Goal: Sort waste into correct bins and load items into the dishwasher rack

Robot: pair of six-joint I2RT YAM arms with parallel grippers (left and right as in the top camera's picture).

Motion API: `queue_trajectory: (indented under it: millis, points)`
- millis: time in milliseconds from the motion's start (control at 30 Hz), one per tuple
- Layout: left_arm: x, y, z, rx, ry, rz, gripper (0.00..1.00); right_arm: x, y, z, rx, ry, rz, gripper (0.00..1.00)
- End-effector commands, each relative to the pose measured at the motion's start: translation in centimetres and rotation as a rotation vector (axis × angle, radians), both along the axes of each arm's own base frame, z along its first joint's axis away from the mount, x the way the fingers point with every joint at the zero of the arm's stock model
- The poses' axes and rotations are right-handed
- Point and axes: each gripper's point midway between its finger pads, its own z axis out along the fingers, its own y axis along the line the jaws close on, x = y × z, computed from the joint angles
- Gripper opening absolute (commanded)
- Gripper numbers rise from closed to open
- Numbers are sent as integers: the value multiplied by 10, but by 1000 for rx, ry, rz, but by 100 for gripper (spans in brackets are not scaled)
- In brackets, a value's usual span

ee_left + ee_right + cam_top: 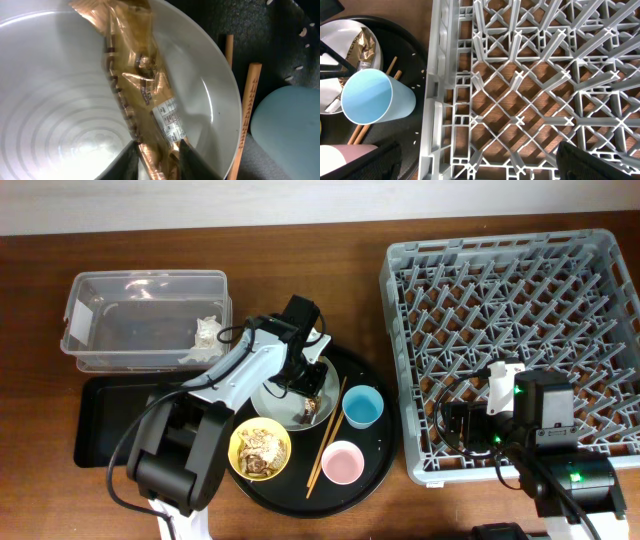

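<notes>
Evidently waste-sorting is in hand: the left fingers (pixel 127 162) are closing on the near end of the wrapper (pixel 145 85), which lies across the plate (pixel 55 90) at mid-counter. Next it likely needs lifting clear and carrying toward 10 o'clock to the tub (pixel 145 277). The right fingers (pixel 365 162) hang wide apart, empty, over the rack (pixel 520 120) at its 9 o'clock edge.

Print on the wrapper, none of it readable

The brown-gold wrapper (pixel 145 95) lying in the plate (pixel 60 100) carries a small white label (pixel 168 119) with rows of fine print, and a line of dark lettering (pixel 117 92) runs along its length. Both are too small and blurred to make out. Nothing else in the three views bears any text, brand or number.
</notes>
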Motion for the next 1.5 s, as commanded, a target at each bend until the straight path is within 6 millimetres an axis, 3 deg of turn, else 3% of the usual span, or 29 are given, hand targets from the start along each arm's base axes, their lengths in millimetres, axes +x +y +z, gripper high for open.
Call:
queue_trajectory:
  millis: [0,167,267,367,400,533,600,667,700,833,967,1000,1067,1133,1233,1300,1367,1467]
  points:
    - [-3,-1,-4,9,12,-2,19,2,-1,9,11,-21,-12,99]
    - [-6,-3,-8,14,21,-9,19,2,-1,9,11,-22,-12,99]
    - [-5,-3,-9,22,14,-12,0,2,-1,9,11,-22,-12,99]
    - [5,12,-1,87,-40,7,0,2,-1,9,11,-22,-12,99]
    - [9,15,8,88,-70,15,0,2,-1,9,11,-22,-12,99]
    - [48,68,104,76,-350,171,0,2,-1,9,11,-22,-12,99]
    - [68,104,145,45,-480,282,0,2,-1,9,11,-22,-12,99]
    - [88,147,167,37,-569,399,0,2,-1,9,11,-22,-12,99]
    - [99,179,172,48,-601,478,0,2,-1,9,11,-22,-12,98]
    - [116,249,158,95,-607,633,1,2,-1,9,11,-22,-12,99]
    - [122,279,114,132,-517,690,2,2,-1,9,12,-22,-12,99]
    - [124,284,105,137,-504,699,9,2,-1,9,11,-22,-12,99]
    - [128,286,105,135,-518,704,26,2,-1,9,11,-22,-12,99]
    - [130,284,123,117,-559,701,47,2,-1,9,11,-22,-12,99]
    - [124,263,173,-6,-644,659,54,2,-1,9,11,-21,-12,99]
    - [106,236,199,-77,-654,601,55,2,-1,9,11,-21,-12,99]
    - [78,202,199,-86,-572,532,56,2,-1,9,11,-22,-12,99]
    - [34,159,170,-61,-365,429,56,2,-1,9,11,-21,-12,99]
